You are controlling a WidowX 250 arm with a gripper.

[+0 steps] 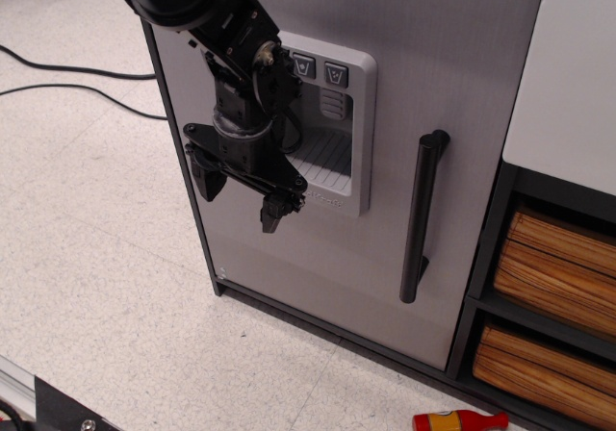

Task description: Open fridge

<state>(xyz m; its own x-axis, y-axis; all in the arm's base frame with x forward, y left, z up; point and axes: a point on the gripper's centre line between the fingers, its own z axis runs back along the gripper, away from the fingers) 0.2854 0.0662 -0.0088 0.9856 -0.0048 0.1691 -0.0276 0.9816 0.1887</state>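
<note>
1. Fridge (385, 258): door shut, flush against the cabinet (568, 94) on its right side.
2. Handle (423, 215): black vertical bar near the door's right edge, right of the dispenser panel (332, 133).
3. Gripper (241, 192): left of the handle, in front of the panel; fingers (270, 215) spread wide, holding nothing.
4. Suggested technique: carry the fingers rightward, straddle the bar at mid-height, close firmly, then pull along the door's arc.
</note>
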